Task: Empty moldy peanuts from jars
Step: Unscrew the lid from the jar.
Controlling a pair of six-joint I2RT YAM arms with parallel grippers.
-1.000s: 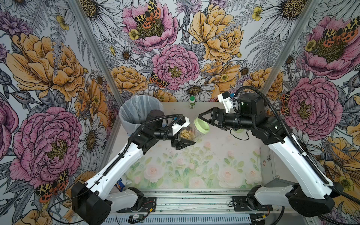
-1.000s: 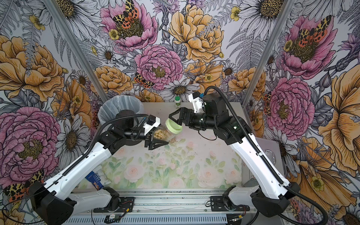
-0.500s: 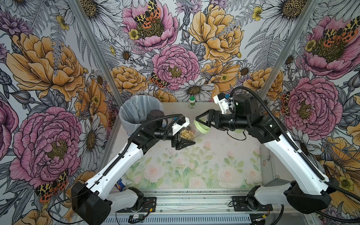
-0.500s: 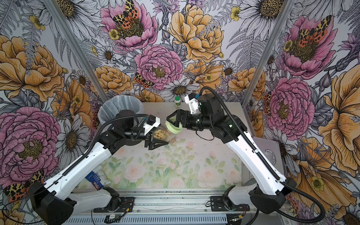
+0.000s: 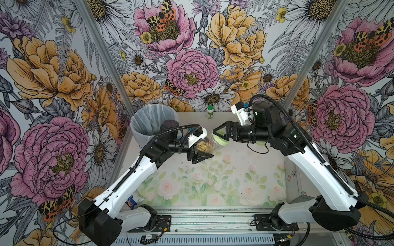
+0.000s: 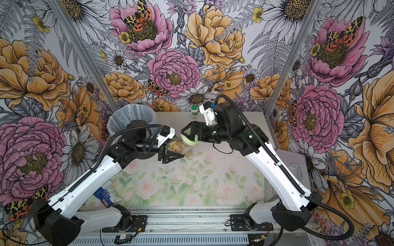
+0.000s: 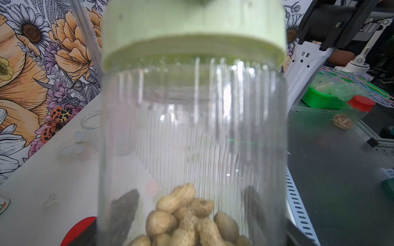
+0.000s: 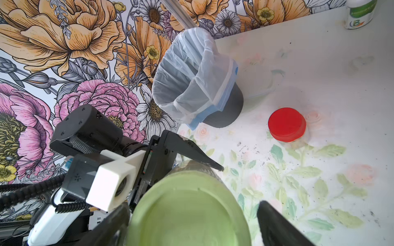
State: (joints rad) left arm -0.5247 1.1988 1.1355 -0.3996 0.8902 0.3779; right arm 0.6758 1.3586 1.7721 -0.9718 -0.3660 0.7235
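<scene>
My left gripper [image 5: 203, 149] [image 6: 173, 150] is shut on a clear ribbed jar [image 5: 210, 143] [image 6: 178, 144] [image 7: 191, 127], holding it tipped on its side above the mat. Moldy peanuts [image 7: 187, 219] [image 5: 202, 146] lie heaped at the jar's base between the fingers. Its pale green lid [image 5: 221, 140] [image 6: 189, 139] [image 7: 191, 27] [image 8: 187, 213] is on and faces my right gripper [image 5: 219, 136] [image 6: 187, 134] [image 8: 191, 215]. That gripper stands open with its fingers on either side of the lid. A gap shows beside one finger [image 8: 270, 215].
A lined bin [image 5: 153, 119] [image 8: 191, 85] stands at the back left. A red-lidded jar [image 8: 286, 124] stands on the floral mat [image 5: 213, 183]. An open empty jar [image 7: 91, 121] and a white bottle [image 5: 210, 111] are near the back wall. Another red-lidded jar [image 7: 351, 112] lies on the grey plate.
My right gripper has moved left and now has its fingers around the jar's green lid. The left arm and jar have stayed still.
</scene>
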